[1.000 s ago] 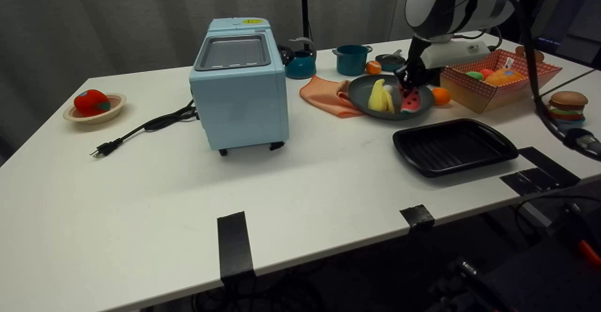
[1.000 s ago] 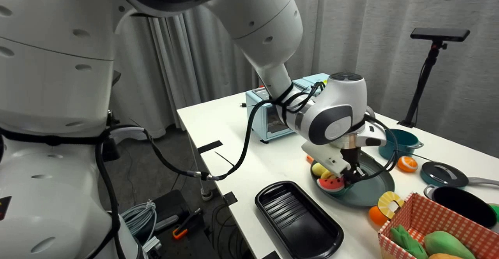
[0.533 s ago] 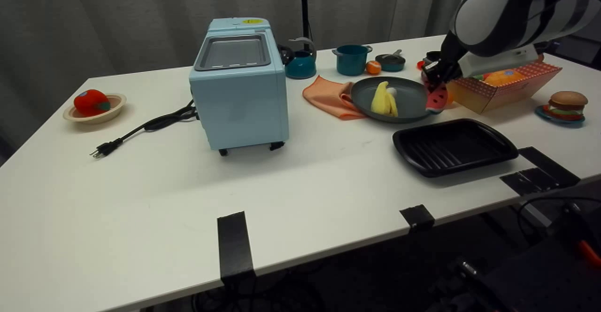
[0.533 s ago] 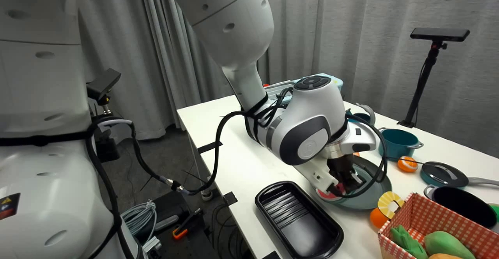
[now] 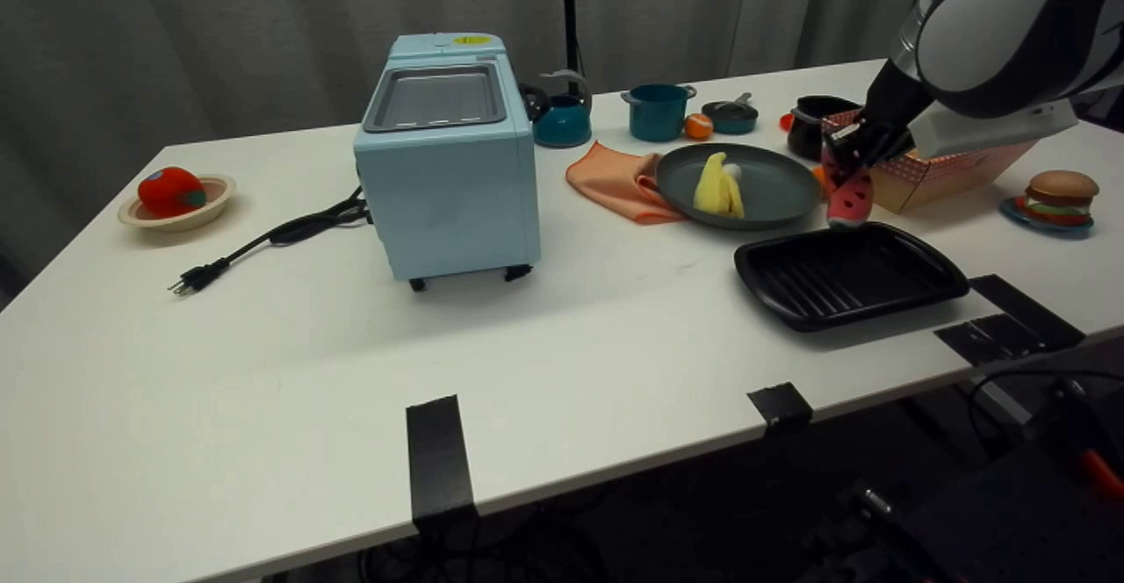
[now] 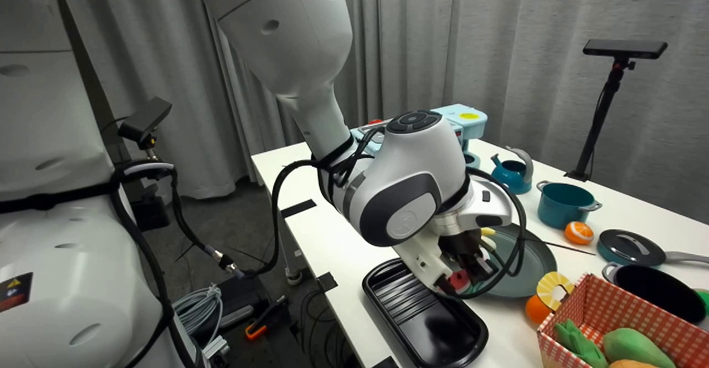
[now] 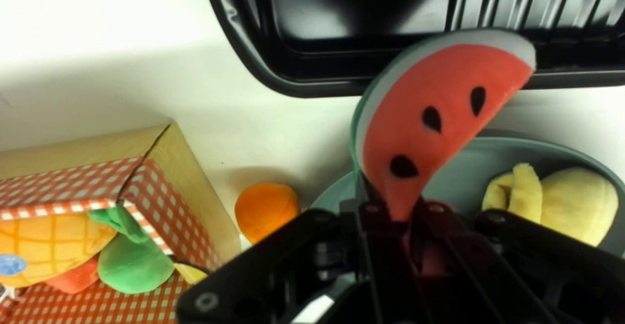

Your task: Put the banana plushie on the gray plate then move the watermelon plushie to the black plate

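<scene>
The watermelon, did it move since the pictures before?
Yes. In an exterior view, the watermelon has moved from over the gray plate toward the black tray.

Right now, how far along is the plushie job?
Done: the banana plushie sits on the gray plate.
In hand: the watermelon plushie is clamped in the pincer, near the black plate.
Left: it isn't resting inside the black plate yet, so probably position it over there, lower and let go.

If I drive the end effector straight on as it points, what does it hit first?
Probably the rim of the black plate, met by the watermelon in the end effector; depth is unclear, so the table beside it could come first.
</scene>
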You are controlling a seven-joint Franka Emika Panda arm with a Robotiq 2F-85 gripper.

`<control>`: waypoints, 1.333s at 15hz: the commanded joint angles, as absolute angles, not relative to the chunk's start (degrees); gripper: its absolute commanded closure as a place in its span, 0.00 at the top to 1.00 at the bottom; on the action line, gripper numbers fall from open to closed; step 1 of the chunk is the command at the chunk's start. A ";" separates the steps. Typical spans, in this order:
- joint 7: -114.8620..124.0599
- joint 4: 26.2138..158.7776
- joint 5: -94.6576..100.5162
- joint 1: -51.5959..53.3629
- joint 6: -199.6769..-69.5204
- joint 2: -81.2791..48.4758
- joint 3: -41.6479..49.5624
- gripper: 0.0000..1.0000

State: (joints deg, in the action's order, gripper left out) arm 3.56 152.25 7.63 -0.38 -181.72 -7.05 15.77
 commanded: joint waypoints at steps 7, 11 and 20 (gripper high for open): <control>-1.26 152.85 3.18 -4.65 -167.36 -0.95 9.60 0.69; -2.96 151.41 2.66 -6.02 -163.46 0.31 10.11 0.96; -3.93 144.64 3.19 -7.90 -153.98 3.96 10.46 1.00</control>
